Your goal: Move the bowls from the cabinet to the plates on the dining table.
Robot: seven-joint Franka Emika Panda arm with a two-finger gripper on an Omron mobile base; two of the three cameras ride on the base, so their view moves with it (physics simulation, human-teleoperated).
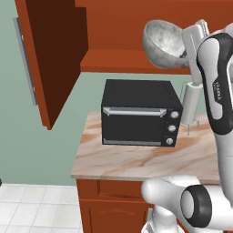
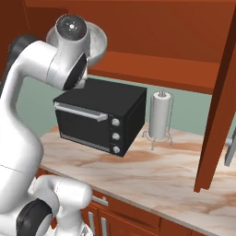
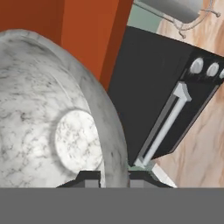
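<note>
A white-grey speckled marble bowl [image 1: 164,43] hangs tilted on its side in the air, in front of the cabinet [image 1: 132,27] and above the black oven. My gripper [image 3: 114,177] is shut on the bowl's rim [image 3: 111,131], one finger inside and one outside. In the right base view the bowl [image 2: 97,44] peeks out behind my wrist. The cabinet's left door [image 1: 50,59] stands open, and so does the right door [image 2: 221,115]. The plates and the dining table are out of view.
A black oven [image 1: 139,118] stands on the short marble counter [image 1: 136,159] directly under the bowl. Right of the oven stands a paper towel roll [image 2: 160,115] on a wire holder. The cabinet's bottom edge [image 2: 152,67] runs close behind the hand.
</note>
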